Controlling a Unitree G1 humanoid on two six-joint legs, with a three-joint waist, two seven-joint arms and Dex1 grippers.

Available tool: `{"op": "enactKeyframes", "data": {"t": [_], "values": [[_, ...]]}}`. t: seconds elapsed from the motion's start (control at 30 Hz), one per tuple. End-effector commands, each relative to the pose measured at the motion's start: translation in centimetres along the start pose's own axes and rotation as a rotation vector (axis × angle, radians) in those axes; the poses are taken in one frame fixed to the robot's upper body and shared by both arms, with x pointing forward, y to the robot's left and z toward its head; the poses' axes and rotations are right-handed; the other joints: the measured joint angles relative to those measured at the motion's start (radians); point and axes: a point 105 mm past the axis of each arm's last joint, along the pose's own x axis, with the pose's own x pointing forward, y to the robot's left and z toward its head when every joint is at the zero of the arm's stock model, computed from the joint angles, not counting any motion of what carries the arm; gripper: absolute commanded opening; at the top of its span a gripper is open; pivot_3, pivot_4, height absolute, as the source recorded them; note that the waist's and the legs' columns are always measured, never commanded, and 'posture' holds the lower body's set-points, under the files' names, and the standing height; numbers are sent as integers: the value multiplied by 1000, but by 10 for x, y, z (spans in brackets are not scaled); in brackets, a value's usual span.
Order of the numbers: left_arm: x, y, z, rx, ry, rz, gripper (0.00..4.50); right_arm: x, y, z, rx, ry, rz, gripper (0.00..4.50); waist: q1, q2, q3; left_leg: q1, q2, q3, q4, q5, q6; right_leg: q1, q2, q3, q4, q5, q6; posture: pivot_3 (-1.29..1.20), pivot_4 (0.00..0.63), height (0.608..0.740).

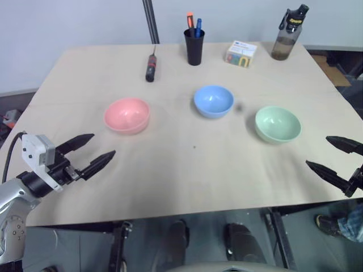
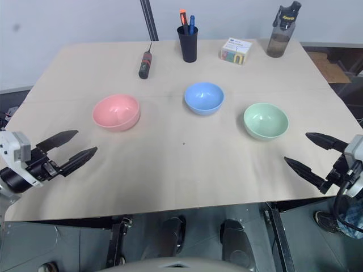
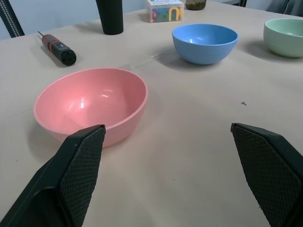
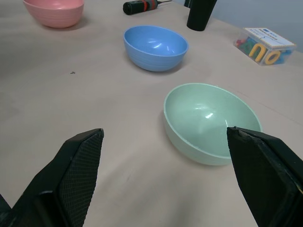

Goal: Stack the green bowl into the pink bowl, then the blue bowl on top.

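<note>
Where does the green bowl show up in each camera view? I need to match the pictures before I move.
Left eye view: green bowl, right of centre, nearest the right gripper.
Right eye view: same spot, right of the blue bowl.
Left wrist view: cut off at the far edge, past the blue bowl.
Right wrist view: close up, just beyond the open fingers.
Shared landmark: the blue bowl, standing between the green bowl and the pink bowl.
</note>
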Motion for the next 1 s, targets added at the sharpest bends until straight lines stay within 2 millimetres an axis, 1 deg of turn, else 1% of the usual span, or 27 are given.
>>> {"op": "enactKeyframes", "data": {"t": [0.03, 0.1, 0.2, 0.3, 0.4, 0.43, 0.5, 0.57, 0.67, 0.73, 0.77, 0.83, 0.87, 0.93, 1.0], "values": [[1, 0, 9, 36, -9, -6, 4500, 5, -1, 10, -30, -21, 8, 4371, 0, 0, 0, 0, 0, 0, 0, 0, 0, 0, 0, 0, 0, 0, 0, 0, 150, 740], [10, -2, 12, 37, -22, -9, 4500, 15, 2, 13, -38, -35, 25, 4371, -1, 0, 0, 0, 0, 0, 0, 0, 0, 0, 0, 0, 0, 0, 0, 0, 150, 740], [20, -1, 13, 78, -5, 35, 4500, 23, 4, 16, -41, -52, 41, 4371, -1, 0, 0, 0, 1, 0, 1, 0, -1, 0, 0, 0, 0, 0, 0, 0, 150, 740], [29, 6, 13, 209, 72, 146, 4500, 36, 11, 20, -41, -81, 84, 4371, -1, 0, 0, 0, 0, 1, 1, -1, 0, 0, 0, 0, 0, 0, 0, 0, 150, 740], [41, 10, 14, 270, 176, 223, 4500, 54, 20, 24, -44, -117, 135, 4371, 0, -1, 0, 0, 0, 1, 1, -1, 0, 0, 1, 0, 0, 0, 0, 0, 150, 740], [45, 11, 16, 290, 208, 231, 4500, 61, 24, 26, -44, -128, 155, 4371, -1, -1, 0, 0, 0, 1, 1, -1, 0, 0, 1, 0, 1, 0, 0, 0, 150, 740], [63, 8, 15, 433, 365, 191, 4500, 87, 43, 28, -55, -164, 236, 4371, -2, -3, 1, 1, 1, 0, 3, -1, 0, 1, 3, 0, 2, 0, 0, 0, 150, 740], [77, 6, 17, 498, 465, 171, 4500, 110, 58, 27, -92, -176, 284, 4371, -3, -2, 1, 0, 2, -1, 5, -1, 0, 0, 5, 0, 2, 0, 0, 0, 150, 740], [91, 5, 18, 546, 546, 144, 4500, 128, 72, 24, -129, -179, 334, 4371, -3, -2, 2, -2, 1, -1, 4, -1, 0, 0, 5, 1, 2, 0, 0, 0, 150, 740], [100, 8, 14, 572, 610, 135, 4500, 139, 79, 24, -143, -190, 348, 4371, -5, -2, 2, -3, 1, -1, 4, -1, -1, -1, 5, 0, 1, 1, 2, 0, 150, 740], [105, 9, 13, 585, 631, 137, 4500, 143, 81, 23, -150, -195, 354, 4371, -4, -2, 2, -3, 1, -1, 4, -2, -1, -2, 5, 0, 1, 3, 4, 0, 150, 740], [115, 11, 9, 565, 676, 143, 4500, 148, 86, 24, -166, -206, 370, 4371, -4, -2, 2, -4, 1, -2, 3, -2, -1, -3, 6, 0, 1, 4, 3, 0, 150, 740], [121, 11, 7, 572, 690, 132, 4251, 149, 87, 24, -173, -208, 371, 4451, -5, -2, 2, -5, 1, -2, 3, -2, -1, -4, 7, 0, 2, 4, 3, 0, 150, 740], [131, 12, 7, 577, 702, 131, 3927, 150, 88, 25, -183, -212, 370, 4500, -5, -2, 2, -7, 2, -2, 4, -2, -1, -5, 7, 0, 2, 4, 3, 0, 150, 740], [136, 12, 7, 582, 712, 121, 3234, 148, 88, 26, -188, -212, 362, 4500, -6, -2, 2, -7, 2, -3, 5, -2, -1, -6, 7, 0, 2, 3, 5, 0, 150, 740]]}}
